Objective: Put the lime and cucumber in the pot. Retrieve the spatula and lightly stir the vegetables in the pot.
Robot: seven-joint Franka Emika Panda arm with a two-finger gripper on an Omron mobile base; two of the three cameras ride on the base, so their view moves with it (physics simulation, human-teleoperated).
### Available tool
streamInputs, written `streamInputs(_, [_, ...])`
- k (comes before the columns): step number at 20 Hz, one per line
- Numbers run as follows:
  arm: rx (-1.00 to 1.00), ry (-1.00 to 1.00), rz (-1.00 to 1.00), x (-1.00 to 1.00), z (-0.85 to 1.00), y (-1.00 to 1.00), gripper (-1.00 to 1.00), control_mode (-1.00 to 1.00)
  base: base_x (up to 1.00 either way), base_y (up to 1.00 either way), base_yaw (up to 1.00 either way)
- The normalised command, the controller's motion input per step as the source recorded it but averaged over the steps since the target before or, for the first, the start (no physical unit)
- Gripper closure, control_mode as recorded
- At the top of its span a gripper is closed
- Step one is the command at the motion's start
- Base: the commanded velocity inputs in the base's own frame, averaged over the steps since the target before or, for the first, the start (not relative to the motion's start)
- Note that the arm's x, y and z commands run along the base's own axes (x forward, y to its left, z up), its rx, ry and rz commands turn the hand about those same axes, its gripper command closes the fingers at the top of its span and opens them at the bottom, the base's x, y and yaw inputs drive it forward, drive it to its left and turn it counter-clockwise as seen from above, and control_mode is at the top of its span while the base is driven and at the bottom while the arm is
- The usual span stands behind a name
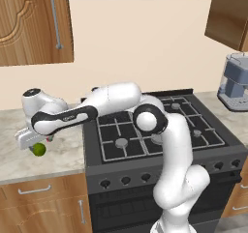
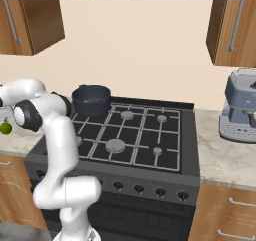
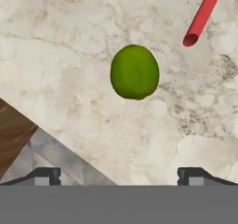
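Green round lime (image 3: 135, 72) rests on the marbled stone tabletop (image 3: 69, 56) left of the stove, just ahead of the tool (image 3: 119, 174), whose jaws stand wide and empty, presumably lining up for a top-down grasp. Red spatula handle (image 3: 202, 16) lies nearby. Dark navy pot (image 2: 91, 99) waits on the rear burner.

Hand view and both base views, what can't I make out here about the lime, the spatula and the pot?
- Spatula: in the hand view the top edge cuts it off; the red handle shows, the head does not.
- Pot: in the right base view, something green sits inside, too small to identify; in the left base view the arm hides it.
- Lime: in the left base view, the gripper doesn't hide it; its top shows.
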Motion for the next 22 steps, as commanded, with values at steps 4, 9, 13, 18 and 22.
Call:
streamInputs(4, [0.00,0.06,0.00,0.26,-0.14,0.00,-1.00,-1.00,0.00,0.00,0.00])
streamInputs(9, [0.00,0.09,0.00,0.45,-0.23,0.00,-1.00,-1.00,0.00,0.00,0.00])
streamInputs(13, [0.00,0.09,0.00,0.17,-0.41,0.01,-1.00,-1.00,0.00,0.00,0.00])
streamInputs(18, [0.00,0.06,0.00,0.13,-0.39,0.03,-1.00,-1.00,0.00,0.00,0.00])
streamInputs(22, [0.02,0.00,0.00,0.23,-0.26,0.00,-1.00,-1.00,0.00,0.00,0.00])
